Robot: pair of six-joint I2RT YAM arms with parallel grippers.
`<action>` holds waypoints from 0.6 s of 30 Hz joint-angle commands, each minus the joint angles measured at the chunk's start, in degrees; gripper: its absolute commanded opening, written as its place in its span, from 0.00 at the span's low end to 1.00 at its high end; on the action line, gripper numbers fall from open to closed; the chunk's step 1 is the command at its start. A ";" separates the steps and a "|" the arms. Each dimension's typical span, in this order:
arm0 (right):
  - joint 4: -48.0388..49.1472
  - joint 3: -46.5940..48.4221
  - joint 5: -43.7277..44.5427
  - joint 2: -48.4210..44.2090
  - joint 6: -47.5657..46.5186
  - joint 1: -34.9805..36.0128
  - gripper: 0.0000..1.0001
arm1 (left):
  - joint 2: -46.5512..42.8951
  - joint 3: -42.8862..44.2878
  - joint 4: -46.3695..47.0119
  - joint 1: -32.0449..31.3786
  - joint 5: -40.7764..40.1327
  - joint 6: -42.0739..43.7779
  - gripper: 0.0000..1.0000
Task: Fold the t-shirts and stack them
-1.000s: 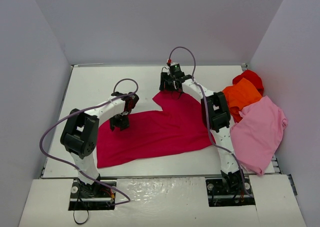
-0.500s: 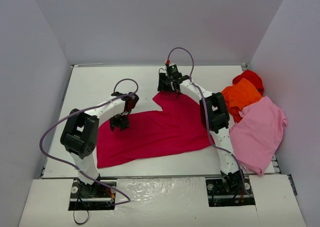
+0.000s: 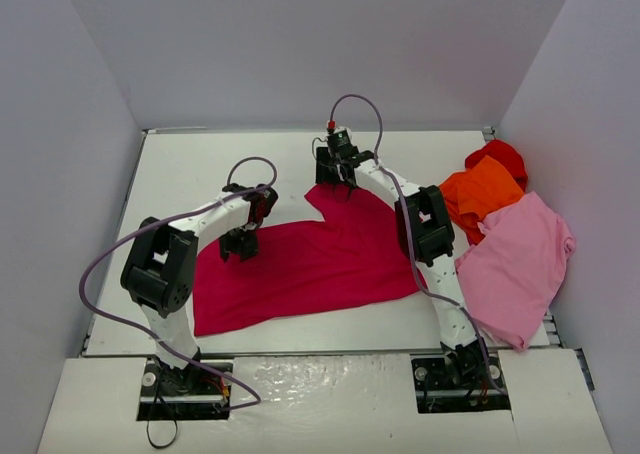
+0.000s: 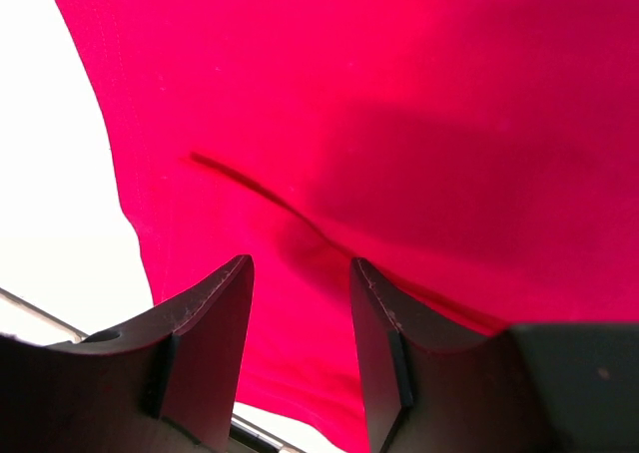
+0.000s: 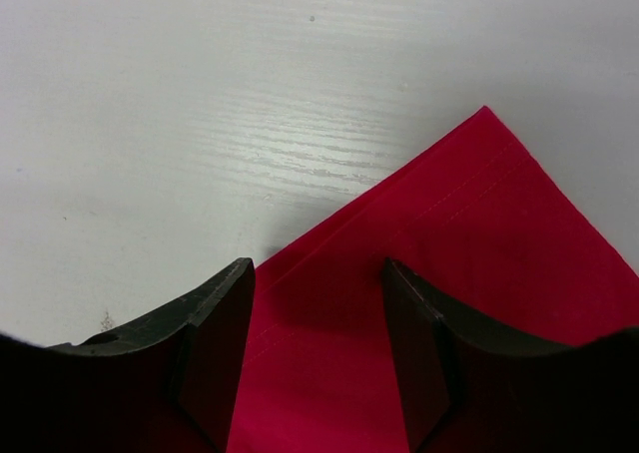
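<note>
Top external: white table (image 3: 200, 164), grey walls (image 3: 300, 44).

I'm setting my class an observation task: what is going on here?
Two robot arms work on a crimson t-shirt spread flat in the middle. The left gripper hovers open over its left part; the right gripper stands open over its far corner. Neither seems to grip the cloth. A bright red shirt, an orange shirt and a light pink shirt lie heaped, unfolded, at the right edge.
</note>
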 commanded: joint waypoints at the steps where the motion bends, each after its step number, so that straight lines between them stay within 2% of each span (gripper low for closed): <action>1: -0.17 2.44 1.80 2.75 -0.93 0.92 0.51 | -0.69 0.47 -0.13 0.51 -1.01 0.54 0.40; 18: -5.77 0.22 16.92 6.36 -7.76 2.21 0.48 | -0.58 -0.29 -0.11 0.51 -1.02 0.32 0.40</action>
